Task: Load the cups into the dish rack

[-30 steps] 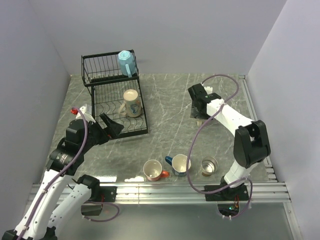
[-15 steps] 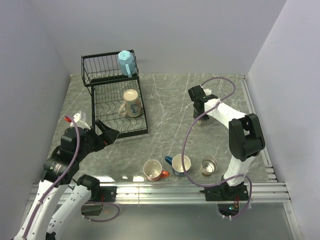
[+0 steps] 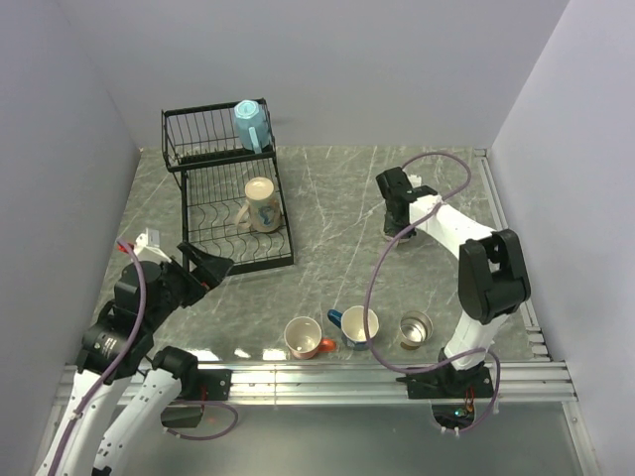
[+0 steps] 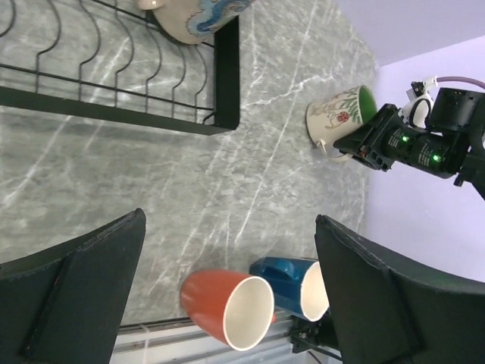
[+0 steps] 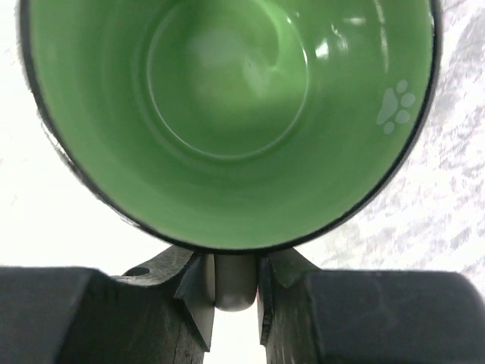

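1. R gripper (image 5: 231, 292): jaws nearly together, pinched on the handle of the green-lined mug (image 5: 227, 106) just under the rim. Wrist cam looks straight down into the bowl.
2. Where: mug stands mouth-up at the far right-centre of the marble table (image 3: 327, 198), cream outside w/ a printed pattern (image 4: 341, 114), well apart from the dish rack (image 3: 243, 266). Can't tell if its base is off the table.
3. L gripper (image 4: 227, 220): fingers spread as wide as they go, nothing between them. It hangs well above the table near the rack's front corner.
4. Already racked: light blue mug (image 3: 250, 124) on the upper shelf, cream mug (image 3: 260, 206) w/ blue pattern on the lower tier. Not yet loaded, in a row at the near edge: orange-red mug (image 3: 303, 337), dark blue mug (image 3: 357, 325), metal cup (image 3: 416, 329).
5. Handling (judgement): looks like glazed ceramic, so stiff, slick and prob. chips if knocked on wire. Moderate weight for its size.
6. Grip pt: the handle is a sound hold, but the body hangs off to one side of it, so the mug may pivot in the pinch. Lift slow, keep it level, and expect some swing on the way across.
7. Risk: rim or base clipping the rack wires on entry. Lower gently and release only once it is seated.
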Available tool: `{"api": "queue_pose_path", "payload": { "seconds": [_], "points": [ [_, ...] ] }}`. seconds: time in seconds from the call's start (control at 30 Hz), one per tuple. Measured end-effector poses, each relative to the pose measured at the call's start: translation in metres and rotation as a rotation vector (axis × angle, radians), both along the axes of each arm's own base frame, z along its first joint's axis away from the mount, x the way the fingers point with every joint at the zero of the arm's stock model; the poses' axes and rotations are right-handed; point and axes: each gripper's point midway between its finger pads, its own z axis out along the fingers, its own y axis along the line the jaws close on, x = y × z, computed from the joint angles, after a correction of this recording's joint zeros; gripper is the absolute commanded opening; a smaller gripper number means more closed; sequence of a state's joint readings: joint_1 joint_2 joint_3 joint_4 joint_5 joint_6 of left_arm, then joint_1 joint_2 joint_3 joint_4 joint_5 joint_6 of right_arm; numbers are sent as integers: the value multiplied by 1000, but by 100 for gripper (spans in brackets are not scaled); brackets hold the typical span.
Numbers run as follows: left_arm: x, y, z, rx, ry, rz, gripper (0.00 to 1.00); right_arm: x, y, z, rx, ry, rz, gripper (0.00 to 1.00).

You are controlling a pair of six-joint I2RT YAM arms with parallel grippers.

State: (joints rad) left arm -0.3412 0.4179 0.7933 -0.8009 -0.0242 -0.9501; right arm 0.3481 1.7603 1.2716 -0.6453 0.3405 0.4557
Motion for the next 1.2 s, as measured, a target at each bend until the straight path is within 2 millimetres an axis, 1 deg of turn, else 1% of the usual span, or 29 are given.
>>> {"api": "queue_pose_path", "payload": {
  "seconds": [0.07,0.17,0.23,0.4,0.5,0.6,0.7,0.73,0.77,0.8,0.87,0.93,1.0,1.03,1.07,1.13,1.2],
  "points": [
    [2,-3,3,-10,-8,-11,99,-6,4,12,23,2,11,0],
    [6,-15,8,-41,-9,-55,99,-13,14,41,77,-20,28,0],
    [12,-29,12,-80,3,-111,99,-18,24,62,125,-46,43,0],
    [25,-68,23,-202,42,-255,97,-19,58,129,281,-185,86,0],
    [31,-86,29,-264,54,-334,97,-26,74,153,376,-232,104,0],
    [32,-97,39,-321,48,-383,97,-38,92,164,507,-248,108,0],
    [33,-108,58,-433,14,-422,94,-54,108,162,635,-260,107,0],
    [33,-111,63,-484,5,-430,90,-60,114,159,671,-257,104,0],
    [33,-114,65,-537,8,-436,87,-66,120,157,706,-256,102,0],
    [32,-117,64,-593,21,-443,87,-73,130,155,748,-250,106,0],
    [33,-120,58,-662,61,-441,85,-77,144,159,815,-260,104,0],
    [35,-122,56,-691,95,-434,82,-78,159,170,897,-286,106,0],
    [38,-123,55,-705,109,-429,78,-76,171,187,979,-322,104,0],
    [38,-124,55,-714,118,-427,76,-75,174,194,1011,-338,100,0],
    [39,-124,57,-726,122,-425,70,-73,178,204,1052,-358,92,0],
    [40,-126,61,-754,119,-426,68,-71,185,222,1141,-403,81,0],
    [40,-126,61,-775,122,-422,66,-70,190,233,1214,-431,70,0]
  ]
}}
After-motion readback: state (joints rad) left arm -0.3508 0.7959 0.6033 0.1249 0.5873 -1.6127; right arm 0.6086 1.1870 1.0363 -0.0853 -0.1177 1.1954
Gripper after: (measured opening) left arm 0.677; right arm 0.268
